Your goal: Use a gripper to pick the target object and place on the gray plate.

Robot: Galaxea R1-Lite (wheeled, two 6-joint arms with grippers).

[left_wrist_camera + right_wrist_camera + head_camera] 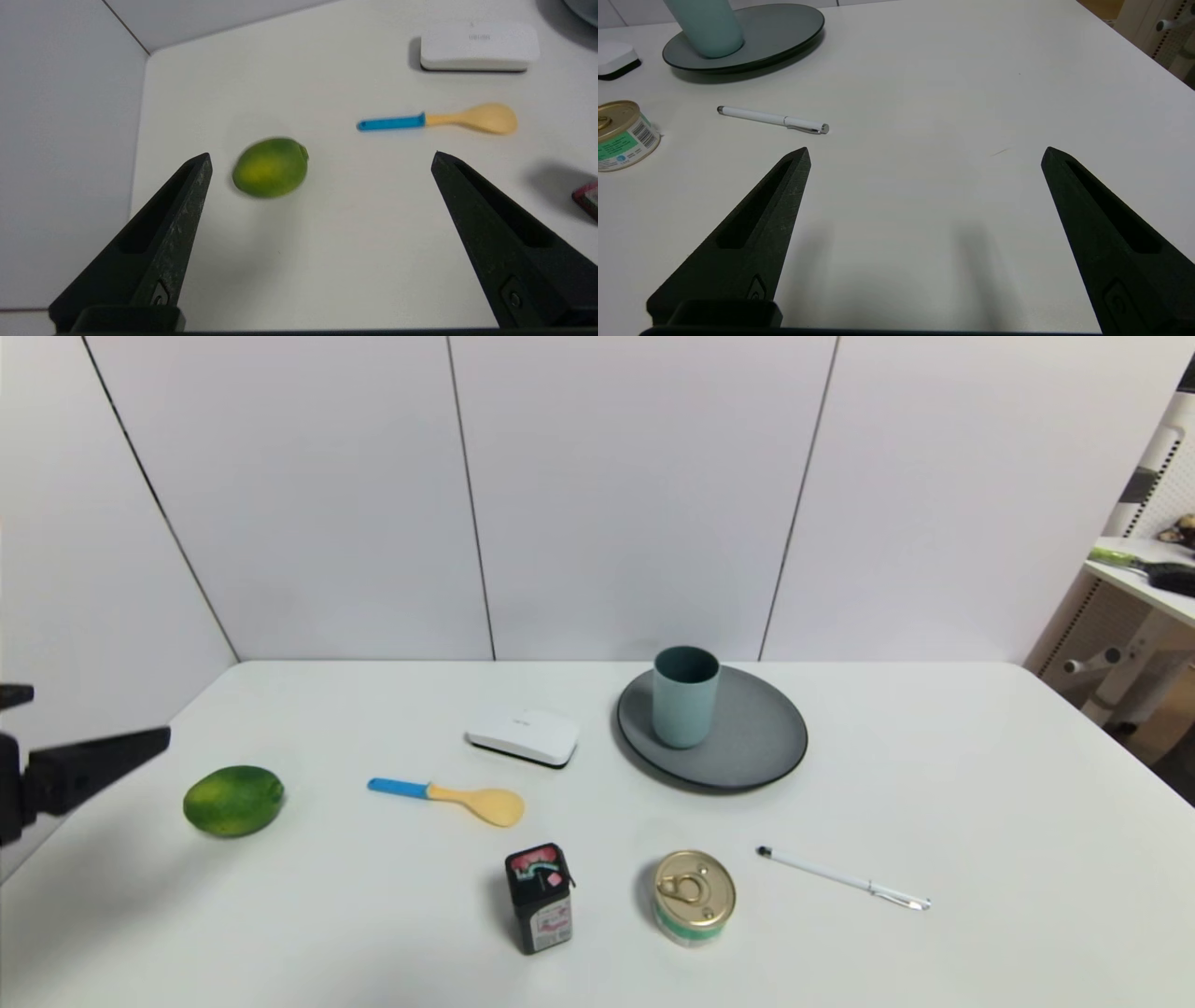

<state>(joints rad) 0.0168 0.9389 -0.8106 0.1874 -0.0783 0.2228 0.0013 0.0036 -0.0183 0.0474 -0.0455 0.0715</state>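
The pale blue-green cup stands upright, mouth up, on the left part of the gray plate near the white table's far edge, open surface to its right, while the left gripper, jaws wide apart, hovers at the table's left edge beside a lime, and the right gripper hangs low, also spread.

The white table carries a gray plate toward its far side. Left of the plate lies a white box, then nearer a spoon and, farthest left, a green fruit. In front of the plate stand a tin can and a small dark box; a white pen lies front-right.
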